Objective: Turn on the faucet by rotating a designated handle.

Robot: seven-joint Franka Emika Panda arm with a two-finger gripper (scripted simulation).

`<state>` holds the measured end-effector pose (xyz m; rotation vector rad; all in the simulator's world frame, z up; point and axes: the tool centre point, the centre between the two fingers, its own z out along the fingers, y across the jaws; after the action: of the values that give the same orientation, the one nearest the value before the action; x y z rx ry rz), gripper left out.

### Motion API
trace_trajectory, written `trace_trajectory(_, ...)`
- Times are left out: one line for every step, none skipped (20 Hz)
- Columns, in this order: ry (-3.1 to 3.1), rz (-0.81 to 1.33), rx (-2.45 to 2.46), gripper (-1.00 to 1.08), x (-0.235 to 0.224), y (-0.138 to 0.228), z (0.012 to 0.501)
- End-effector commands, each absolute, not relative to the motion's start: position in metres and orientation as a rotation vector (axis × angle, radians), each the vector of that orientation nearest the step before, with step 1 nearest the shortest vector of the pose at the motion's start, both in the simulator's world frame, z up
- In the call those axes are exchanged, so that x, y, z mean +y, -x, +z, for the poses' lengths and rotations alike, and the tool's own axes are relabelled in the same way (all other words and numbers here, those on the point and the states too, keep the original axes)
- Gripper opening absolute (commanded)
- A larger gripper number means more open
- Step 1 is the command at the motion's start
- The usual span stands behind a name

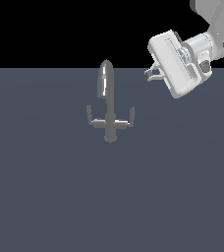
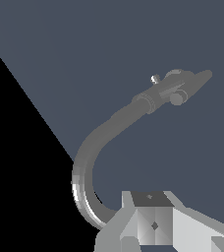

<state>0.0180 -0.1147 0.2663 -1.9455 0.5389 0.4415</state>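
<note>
The faucet [image 1: 109,113] stands on the dark grey floor, with a tall arched glossy spout, a round base column and two thin L-shaped levers. The handle [image 1: 127,118] is its lever on the exterior view's right, a horizontal arm with an upturned tip. My gripper [image 1: 152,74] hangs above and to the exterior view's right of the faucet, apart from it. Its fingers are pressed together and hold nothing. In the wrist view the spout [image 2: 92,152] curves away from the gripper [image 2: 152,199] toward the base [image 2: 175,88]. There the levers are foreshortened and I cannot tell them apart.
The flat dark grey floor [image 1: 45,197] spreads around the faucet in all directions. The white arm [image 1: 217,29] enters from the upper corner on the exterior view's right. Nothing else stands on the floor.
</note>
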Motion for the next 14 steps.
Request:
trace_trajectory(1.879,0.459,0.552,-1.0,-0.114,-0.027,0.251)
trace_trajectory(1.853,0.466,0.558,-1.0,-0.114,-0.031,0.244)
trace_trajectory(1.826,0.473,0.563,-1.0,-0.113,-0.035,0.238)
trace_trajectory(1.799,0.48,0.568,-1.0,-0.113,-0.038,0.232)
trace_trajectory(1.773,0.486,0.574,-1.0,-0.112,-0.042,0.225)
trace_trajectory(1.745,0.493,0.579,-1.0,-0.111,-0.045,0.219)
trace_trajectory(1.718,0.5,0.584,-1.0,-0.11,-0.049,0.212)
trace_trajectory(1.691,0.507,0.59,-1.0,-0.109,-0.052,0.206)
trace_trajectory(1.664,0.513,0.595,-1.0,-0.107,-0.056,0.199)
trace_trajectory(1.637,0.52,0.6,-1.0,-0.106,-0.059,0.192)
trace_trajectory(1.611,0.526,0.604,-1.0,-0.104,-0.062,0.186)
trace_trajectory(1.586,0.531,0.609,-1.0,-0.102,-0.065,0.18)
trace_trajectory(1.563,0.537,0.613,-1.0,-0.101,-0.068,0.175)
trace_trajectory(1.541,0.542,0.617,-1.0,-0.099,-0.071,0.17)
